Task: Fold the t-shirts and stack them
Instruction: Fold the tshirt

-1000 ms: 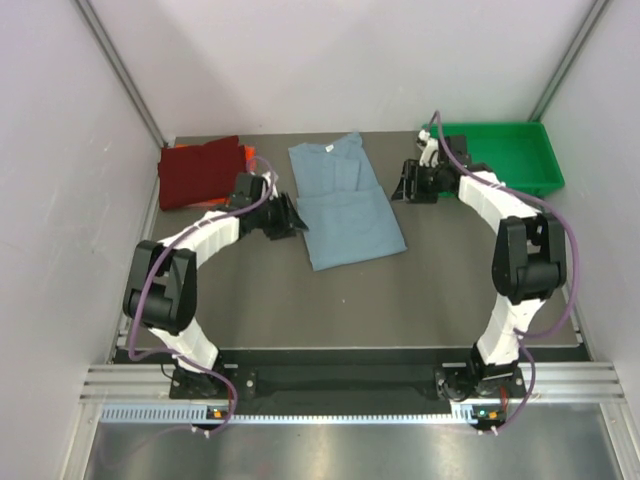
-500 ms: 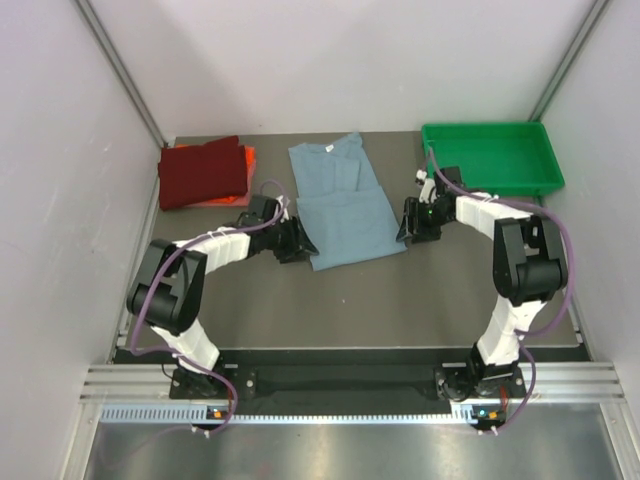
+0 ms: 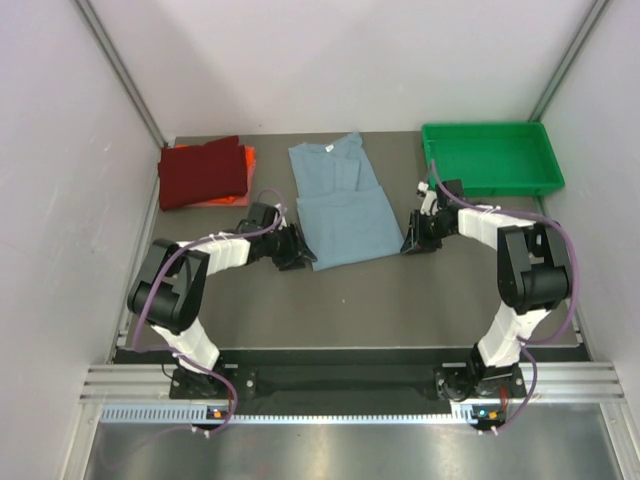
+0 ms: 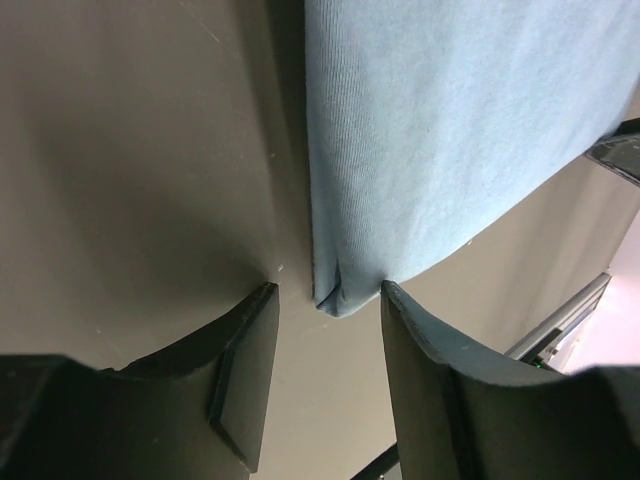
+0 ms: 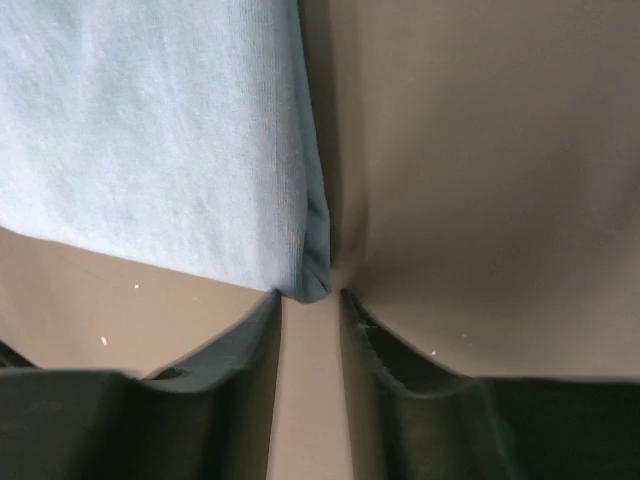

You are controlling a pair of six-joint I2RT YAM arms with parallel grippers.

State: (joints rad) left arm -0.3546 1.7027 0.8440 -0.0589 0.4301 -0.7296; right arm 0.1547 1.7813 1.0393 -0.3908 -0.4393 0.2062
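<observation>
A grey-blue t-shirt [image 3: 342, 205] lies flat mid-table, folded lengthwise, collar at the far end. My left gripper [image 3: 300, 258] sits low at its near left corner. In the left wrist view that corner of the t-shirt [image 4: 450, 130] pokes between the tips of the open left gripper [image 4: 329, 290]. My right gripper [image 3: 410, 243] sits low at the near right corner. In the right wrist view the right gripper [image 5: 308, 295] stands open with a narrow gap, the t-shirt [image 5: 150, 130] corner at its tips. A folded dark red t-shirt [image 3: 202, 172] lies on an orange one [image 3: 248, 157] at the far left.
A green plastic tray [image 3: 490, 158] stands at the far right corner, close behind the right arm. Grey walls close the table [image 3: 350, 300] on the left, far and right sides. Bare table lies between the shirt and the arm bases.
Both grippers came toward me along the shirt's sides to its near corners. The right one moved from beside the tray, and its jaws narrowed. The shirt has not moved.
</observation>
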